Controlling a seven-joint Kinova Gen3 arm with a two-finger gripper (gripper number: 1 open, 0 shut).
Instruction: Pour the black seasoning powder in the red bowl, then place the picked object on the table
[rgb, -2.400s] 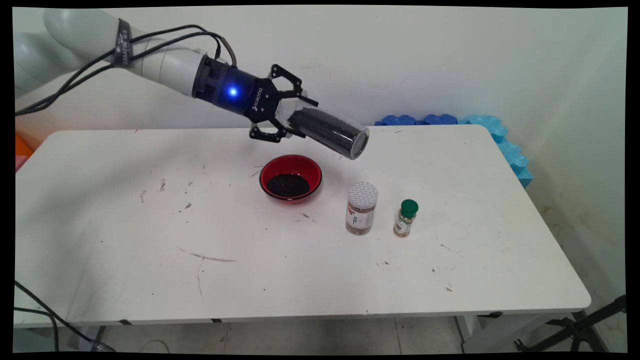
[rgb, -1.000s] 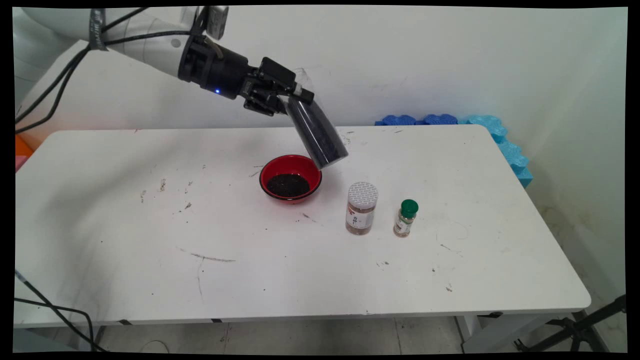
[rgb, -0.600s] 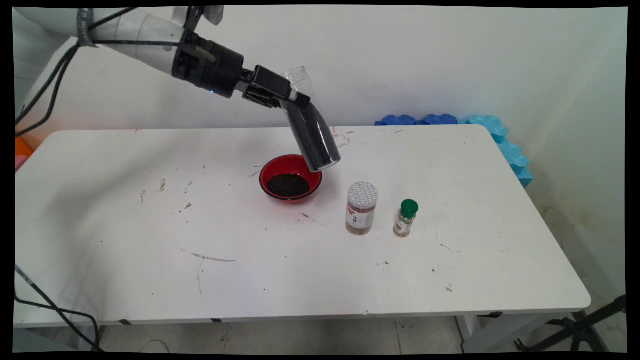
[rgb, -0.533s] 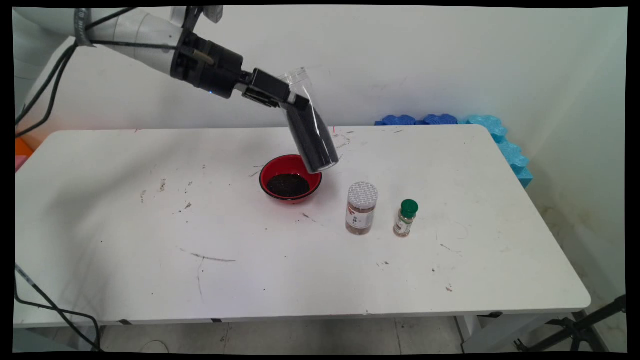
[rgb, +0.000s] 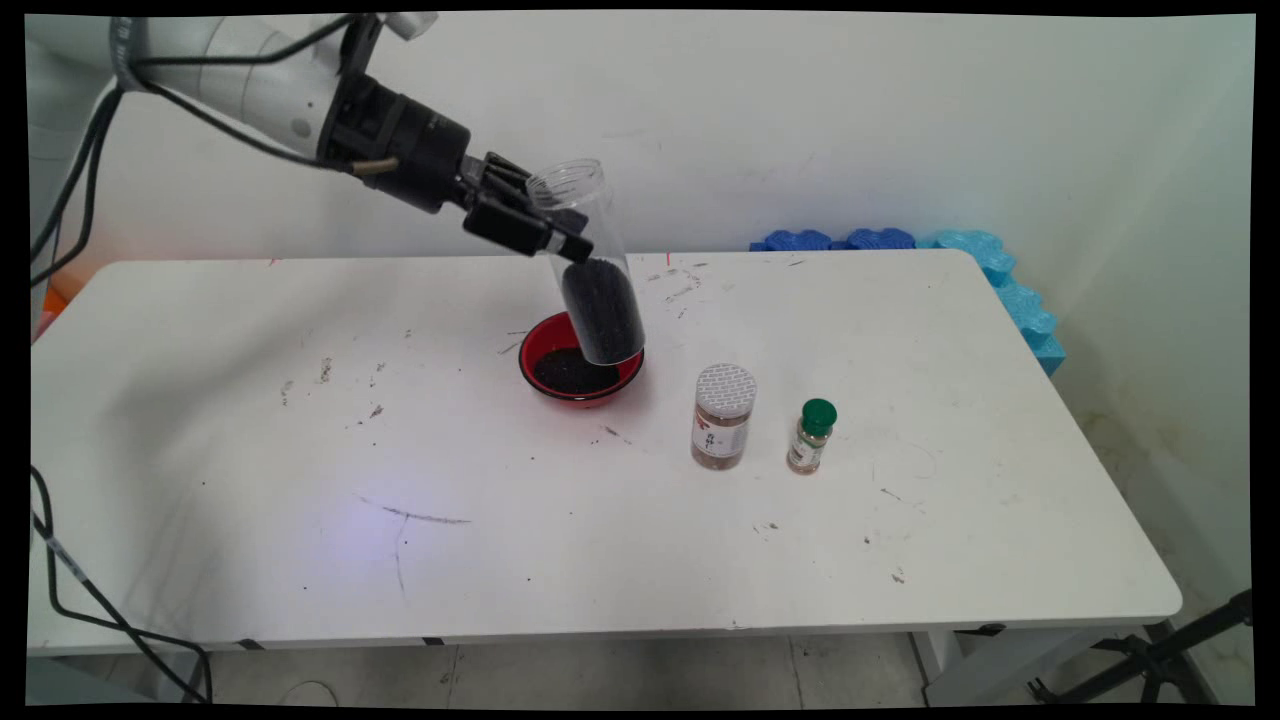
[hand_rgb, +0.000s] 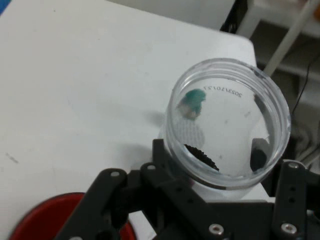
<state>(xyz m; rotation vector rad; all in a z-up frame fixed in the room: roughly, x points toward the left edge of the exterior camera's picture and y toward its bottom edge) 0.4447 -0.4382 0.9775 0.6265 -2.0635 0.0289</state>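
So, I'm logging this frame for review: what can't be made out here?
- Main view: the red bowl's far right rim is hidden behind the clear jar held by the end effector.
- Main view: the labels on the silver-lidded jar and the green-capped bottle are too small to read.

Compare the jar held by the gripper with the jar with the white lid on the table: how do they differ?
The held jar is tilted in the gripper above the red bowl; the white-lidded jar stands upright on the table. The held jar is taller, open, with black grains; the other is closed, with brownish contents. Both are clear.
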